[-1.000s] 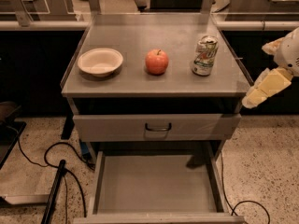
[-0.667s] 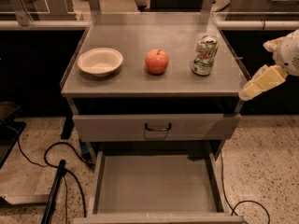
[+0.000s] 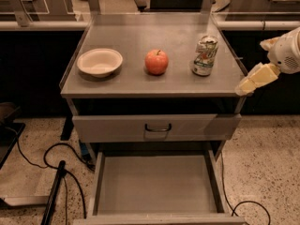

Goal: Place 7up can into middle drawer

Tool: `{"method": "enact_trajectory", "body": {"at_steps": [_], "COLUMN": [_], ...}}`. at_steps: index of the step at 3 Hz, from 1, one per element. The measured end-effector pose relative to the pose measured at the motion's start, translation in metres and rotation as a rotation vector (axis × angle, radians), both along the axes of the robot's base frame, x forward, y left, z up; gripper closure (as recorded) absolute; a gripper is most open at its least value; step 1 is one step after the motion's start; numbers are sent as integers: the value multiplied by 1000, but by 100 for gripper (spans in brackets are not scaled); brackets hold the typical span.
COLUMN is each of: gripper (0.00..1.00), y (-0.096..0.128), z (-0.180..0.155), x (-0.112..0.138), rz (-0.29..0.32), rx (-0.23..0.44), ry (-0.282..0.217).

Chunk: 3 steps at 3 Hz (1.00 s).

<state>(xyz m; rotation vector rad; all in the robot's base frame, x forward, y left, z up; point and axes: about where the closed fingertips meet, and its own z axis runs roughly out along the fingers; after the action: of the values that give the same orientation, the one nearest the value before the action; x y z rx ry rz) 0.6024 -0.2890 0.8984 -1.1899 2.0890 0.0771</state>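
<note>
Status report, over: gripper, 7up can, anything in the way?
Gripper beside tabletop right edge, apart from 7up can. Can stands there, right of apple. Middle drawer open, nothing blocking it.

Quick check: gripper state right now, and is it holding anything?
Gripper: open. It hangs beside the right edge of the cabinet top, not holding the 7up can, which stands on that top.

Grey metal cabinet point(image 3: 154, 34) at centre, on speckled terrazzo floor point(image 3: 267, 158). Black cables point(image 3: 37, 161) trail across floor at left. Pale horizontal rail point(image 3: 33, 26) behind, dark recess beneath. Warm, dim light. Gripper point(image 3: 251, 67) at right edge, beside cabinet's front corner, fingers apart.
</note>
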Motion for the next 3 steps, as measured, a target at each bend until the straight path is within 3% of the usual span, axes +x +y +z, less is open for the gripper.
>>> {"method": "enact_trajectory", "body": {"at_steps": [1,2,3], "gripper": [0,0,0], "y": [16,57,59], "z": [-15,-32,-33], "x": [27,90,91], "rz": [3,29,31], "rx": [44,110,111], "ry": [-20,-79,-80]}}
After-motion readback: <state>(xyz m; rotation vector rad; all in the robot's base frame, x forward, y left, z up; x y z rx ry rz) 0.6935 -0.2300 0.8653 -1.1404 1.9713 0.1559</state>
